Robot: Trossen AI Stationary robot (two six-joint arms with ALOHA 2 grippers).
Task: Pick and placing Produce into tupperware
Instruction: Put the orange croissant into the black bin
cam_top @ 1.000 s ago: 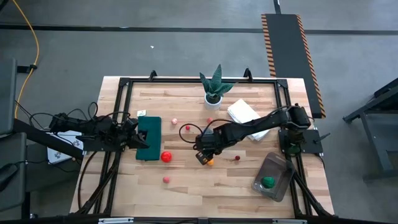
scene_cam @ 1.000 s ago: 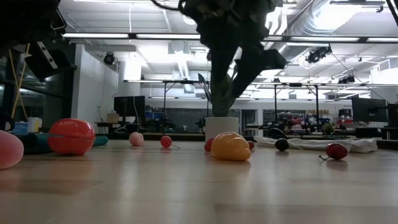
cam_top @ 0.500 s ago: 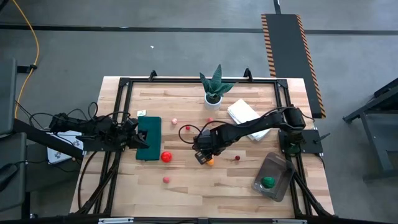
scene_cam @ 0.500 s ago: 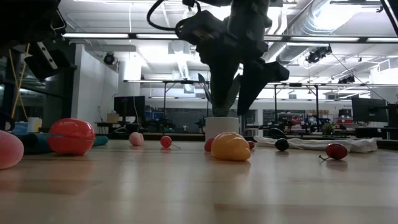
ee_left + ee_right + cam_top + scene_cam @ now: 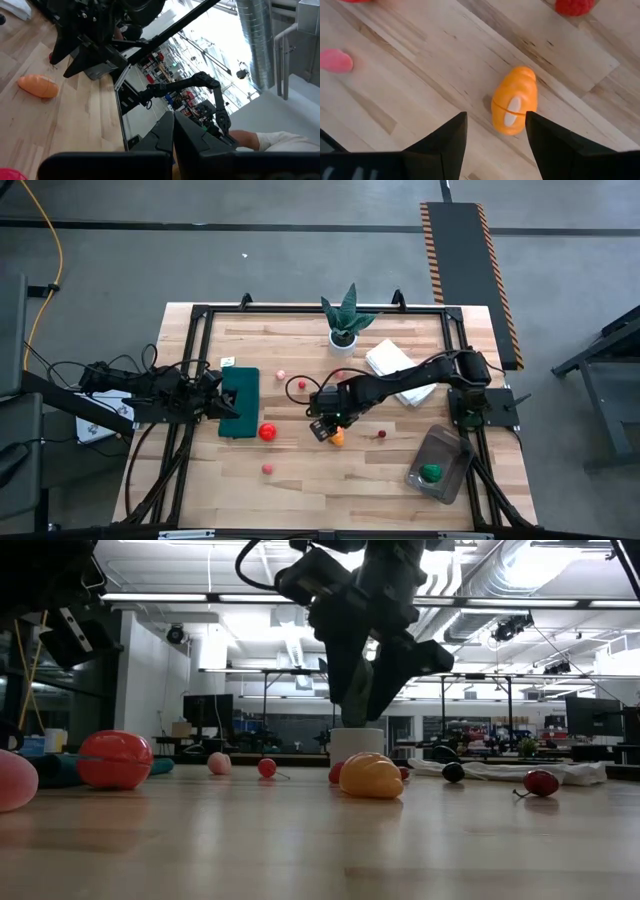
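Note:
The orange fruit [image 5: 338, 438] lies on the bare wood near the table's middle [image 5: 514, 101] [image 5: 371, 775]. My right gripper [image 5: 322, 427] hangs open just above it, a little to its left, fingers pointing down [image 5: 496, 120] [image 5: 362, 718]. The tupperware [image 5: 441, 463] sits near the right near corner with a green fruit [image 5: 430, 472] inside. Other produce lies loose on the wood: a red tomato [image 5: 267, 432], a pink piece [image 5: 267, 468] and a dark red cherry [image 5: 380, 434]. My left gripper [image 5: 224, 402] waits shut at the dark green mat [image 5: 241, 401].
A spiky plant in a white pot [image 5: 345, 322] and a folded white cloth [image 5: 391, 362] stand toward the far edge. Small red and pink fruits [image 5: 300, 386] [image 5: 281, 374] [image 5: 338, 373] lie far of the right gripper. Bare wood runs along the near edge.
My right gripper has shifted slightly toward the table's left edge above the orange fruit, coming down a little and turning about its wrist. The orange fruit has stayed where it was.

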